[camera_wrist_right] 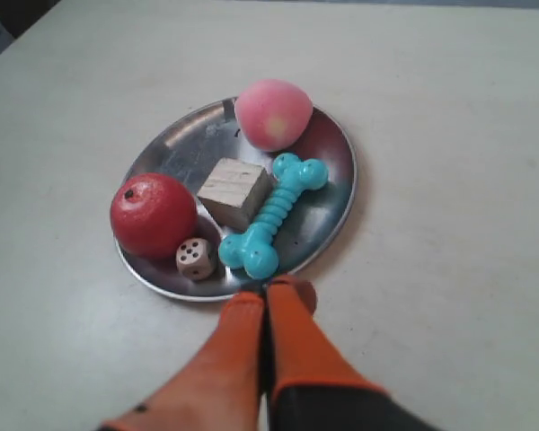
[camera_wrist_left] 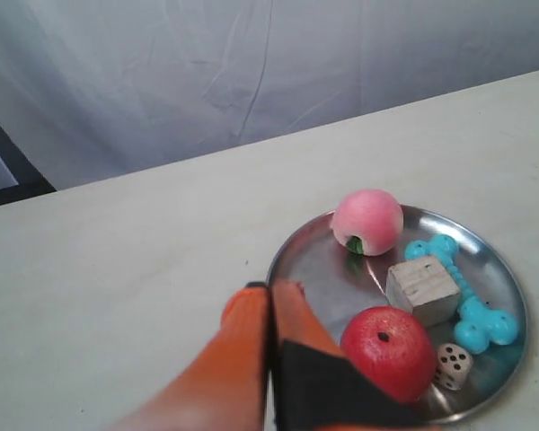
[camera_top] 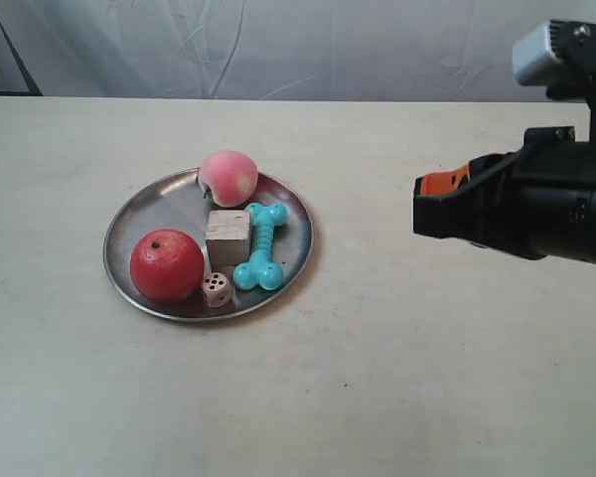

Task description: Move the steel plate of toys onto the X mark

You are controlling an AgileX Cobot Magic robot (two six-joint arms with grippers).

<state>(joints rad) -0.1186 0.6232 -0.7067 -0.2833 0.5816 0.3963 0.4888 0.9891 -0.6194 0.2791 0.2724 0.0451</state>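
Note:
The steel plate [camera_top: 139, 229] rests on the pale table left of centre. It holds a red apple [camera_top: 166, 265], a pink peach [camera_top: 228, 177], a turquoise bone [camera_top: 261, 245], a wooden cube [camera_top: 227, 237] and a small die [camera_top: 217, 289]. My right gripper [camera_top: 442, 184] hangs shut well to the plate's right, apart from it; its orange fingertips [camera_wrist_right: 251, 305] point at the plate [camera_wrist_right: 180, 148]. My left gripper [camera_wrist_left: 269, 289] is shut with nothing in it, looking down on the plate [camera_wrist_left: 314, 260] from the apple [camera_wrist_left: 388, 352] side. It is outside the exterior view. No X mark shows.
A white cloth backdrop [camera_top: 278, 45] hangs behind the table's far edge. The bulky black body of the right arm [camera_top: 556, 204] fills the exterior view's right side.

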